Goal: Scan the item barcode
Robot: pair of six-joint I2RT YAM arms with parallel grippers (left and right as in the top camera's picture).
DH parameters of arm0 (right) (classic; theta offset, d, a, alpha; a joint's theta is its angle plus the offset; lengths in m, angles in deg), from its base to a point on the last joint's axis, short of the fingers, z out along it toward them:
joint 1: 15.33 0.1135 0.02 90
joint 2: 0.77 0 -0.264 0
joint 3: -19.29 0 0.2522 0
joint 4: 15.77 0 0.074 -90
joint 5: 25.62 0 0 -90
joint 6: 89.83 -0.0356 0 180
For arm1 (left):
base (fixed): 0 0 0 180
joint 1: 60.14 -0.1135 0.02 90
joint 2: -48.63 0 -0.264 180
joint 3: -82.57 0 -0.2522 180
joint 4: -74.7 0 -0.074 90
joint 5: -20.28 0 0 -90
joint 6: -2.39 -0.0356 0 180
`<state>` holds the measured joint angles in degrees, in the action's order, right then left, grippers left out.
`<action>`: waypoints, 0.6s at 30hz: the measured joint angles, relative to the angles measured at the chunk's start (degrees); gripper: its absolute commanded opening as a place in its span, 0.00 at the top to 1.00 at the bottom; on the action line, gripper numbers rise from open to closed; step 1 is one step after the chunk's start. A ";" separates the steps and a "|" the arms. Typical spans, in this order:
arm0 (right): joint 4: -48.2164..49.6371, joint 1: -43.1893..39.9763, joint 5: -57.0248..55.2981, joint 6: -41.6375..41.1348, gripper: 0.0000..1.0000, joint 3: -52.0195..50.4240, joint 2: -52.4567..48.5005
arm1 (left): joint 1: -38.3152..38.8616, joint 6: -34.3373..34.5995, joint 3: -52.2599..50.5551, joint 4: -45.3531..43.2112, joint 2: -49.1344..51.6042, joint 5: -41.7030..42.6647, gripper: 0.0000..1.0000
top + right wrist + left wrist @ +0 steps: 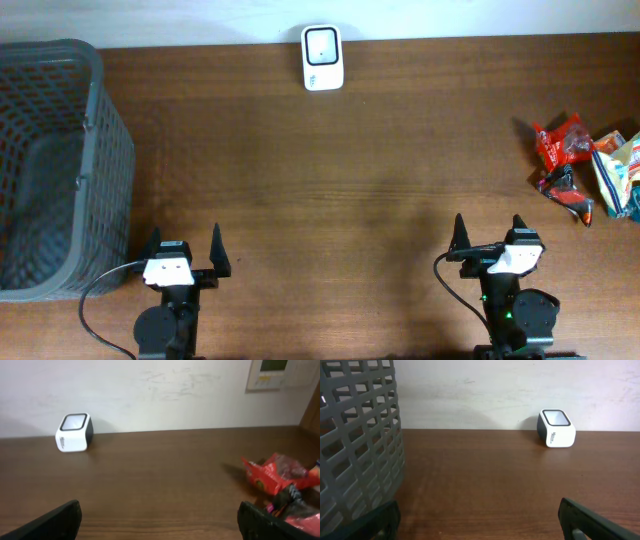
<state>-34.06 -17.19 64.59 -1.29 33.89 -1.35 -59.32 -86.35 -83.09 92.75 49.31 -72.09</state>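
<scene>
A white barcode scanner with a dark window stands at the table's far edge; the left wrist view has the scanner at its upper right, the right wrist view has the scanner at its left. Snack packets, the black one nearest, lie in a heap at the right; the red packet lies ahead and right of my right gripper. My left gripper hovers near the front edge. Both grippers stand open with nothing between their fingers.
A grey mesh basket fills the left end of the table, close beside my left arm, and shows as a basket wall in the left wrist view. More packets, yellow and blue, lie by the right edge.
</scene>
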 measured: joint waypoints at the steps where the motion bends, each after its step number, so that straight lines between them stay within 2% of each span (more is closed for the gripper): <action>1: 0.00 0.00 -0.02 1.07 0.02 0.00 0.00 | 0.00 0.00 0.00 0.00 0.00 0.00 0.01; 18: -0.02 0.00 -0.02 3.80 0.02 0.00 0.00 | 0.00 0.00 0.00 0.00 0.00 0.00 0.01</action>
<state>-34.08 -17.19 64.56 2.52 33.89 -1.35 -59.32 -86.35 -83.09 92.75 49.31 -72.09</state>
